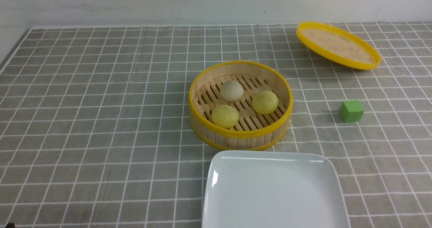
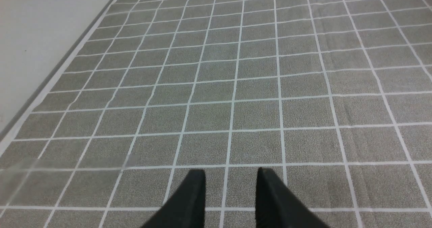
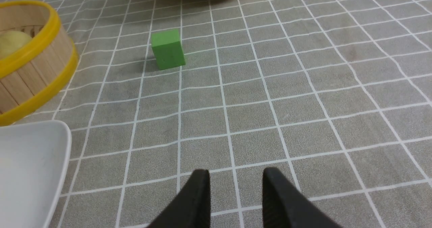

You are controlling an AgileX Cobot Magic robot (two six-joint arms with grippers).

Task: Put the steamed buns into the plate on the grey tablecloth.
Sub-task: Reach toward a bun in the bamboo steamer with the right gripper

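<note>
Three steamed buns sit inside a round bamboo steamer mid-table: an off-white one at the back and two pale yellow ones. The white square plate lies empty on the grey tablecloth, just in front of the steamer. Neither gripper shows in the front view. My left gripper hovers open over bare cloth on the left side. My right gripper is open and empty over cloth, with the plate's corner, the steamer and one yellow bun off to its side.
A green cube stands on the cloth right of the steamer, ahead of the right gripper. The yellow-rimmed lid rests at the far right. The table's left edge runs beside the left gripper.
</note>
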